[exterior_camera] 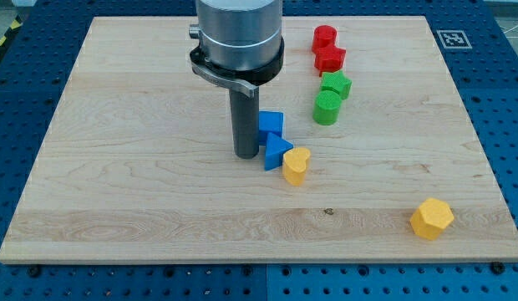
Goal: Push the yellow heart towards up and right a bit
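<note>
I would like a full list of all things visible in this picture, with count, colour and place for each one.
yellow heart: 1, yellow, board centre, touching the blue triangle
blue triangle: 1, blue, just left of the heart
blue cube: 1, blue, above the triangle
yellow hexagon: 1, yellow, bottom right
green blocks: 2, green, upper right of centre
red blocks: 2, red, top, above the green ones
board: 1, pale wood, on a blue table
my tip: 1, dark, left of the blue triangle
</note>
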You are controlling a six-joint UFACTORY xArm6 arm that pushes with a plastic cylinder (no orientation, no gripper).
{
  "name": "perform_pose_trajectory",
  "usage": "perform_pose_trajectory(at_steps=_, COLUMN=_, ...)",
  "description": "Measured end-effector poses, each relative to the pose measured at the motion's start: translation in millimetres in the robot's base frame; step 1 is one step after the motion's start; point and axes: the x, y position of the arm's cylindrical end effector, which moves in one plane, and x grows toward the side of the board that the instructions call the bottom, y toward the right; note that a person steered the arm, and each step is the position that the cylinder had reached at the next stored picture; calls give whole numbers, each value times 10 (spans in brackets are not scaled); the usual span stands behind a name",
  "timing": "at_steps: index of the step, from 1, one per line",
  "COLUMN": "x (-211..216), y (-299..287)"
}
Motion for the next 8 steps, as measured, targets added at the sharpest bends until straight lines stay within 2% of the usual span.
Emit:
perform_pose_trajectory(at_steps=1, x=110, y=101)
perform_pose_trajectory(at_steps=5, x=495, y=1102)
perform_pose_trajectory(at_steps=7, x=495, y=1015)
perform_pose_trajectory(at_steps=8, x=470, y=796)
